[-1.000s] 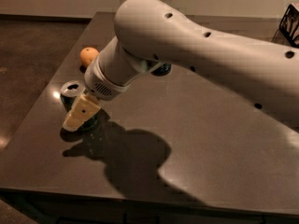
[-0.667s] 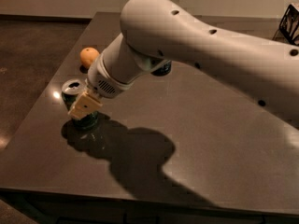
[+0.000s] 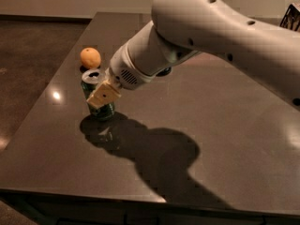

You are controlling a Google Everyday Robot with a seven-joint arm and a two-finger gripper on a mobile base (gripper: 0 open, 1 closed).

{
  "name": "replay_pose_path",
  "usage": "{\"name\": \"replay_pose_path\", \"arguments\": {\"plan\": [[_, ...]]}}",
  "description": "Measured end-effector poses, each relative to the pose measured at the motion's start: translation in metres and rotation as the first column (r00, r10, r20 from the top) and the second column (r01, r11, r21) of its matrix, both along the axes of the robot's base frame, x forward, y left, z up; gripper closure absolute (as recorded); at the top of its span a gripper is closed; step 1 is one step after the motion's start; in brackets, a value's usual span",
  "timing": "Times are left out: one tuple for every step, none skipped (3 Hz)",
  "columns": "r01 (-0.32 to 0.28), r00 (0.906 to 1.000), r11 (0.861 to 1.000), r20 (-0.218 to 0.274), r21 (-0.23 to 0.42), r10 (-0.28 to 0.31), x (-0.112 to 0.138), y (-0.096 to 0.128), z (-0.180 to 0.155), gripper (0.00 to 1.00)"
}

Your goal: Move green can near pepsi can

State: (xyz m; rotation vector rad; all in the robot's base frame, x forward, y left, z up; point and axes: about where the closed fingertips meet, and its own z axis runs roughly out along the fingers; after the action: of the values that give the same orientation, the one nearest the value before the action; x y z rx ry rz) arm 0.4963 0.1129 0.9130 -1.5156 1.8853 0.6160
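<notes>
The green can [image 3: 95, 93], with a silver top, stands upright at the left of the dark table [image 3: 225, 139]. My gripper [image 3: 104, 96] is shut around the can's body. One pale finger [image 3: 105, 95] lies across the can's front, and the other is hidden behind it. A small dark shape [image 3: 164, 72] peeks out under my arm behind the wrist. It may be the pepsi can, but most of it is hidden and no logo shows.
An orange [image 3: 90, 57] sits just behind the green can, towards the table's left edge. A dark wire basket [image 3: 292, 16] stands at the far right corner. My large white arm [image 3: 220, 36] spans the upper right and casts a broad shadow on the table's middle.
The green can and my gripper have shifted together to the right and away from the front edge, closer to the orange. The orange has stayed put.
</notes>
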Motion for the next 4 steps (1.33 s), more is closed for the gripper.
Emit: {"name": "replay_pose_path", "arguments": {"plan": [[0.087,0.9961,0.996,-0.006,-0.007,-0.088,0.023,-0.042,0.006,1.0],[0.182,0.9832,0.983,-0.007,-0.025,-0.182,0.049,-0.086,0.006,1.0],[0.267,0.9636,0.963,0.0,-0.032,-0.267,0.074,-0.128,0.006,1.0],[0.336,0.9419,0.942,-0.005,-0.024,-0.336,0.1,-0.167,0.0,0.99]]}}
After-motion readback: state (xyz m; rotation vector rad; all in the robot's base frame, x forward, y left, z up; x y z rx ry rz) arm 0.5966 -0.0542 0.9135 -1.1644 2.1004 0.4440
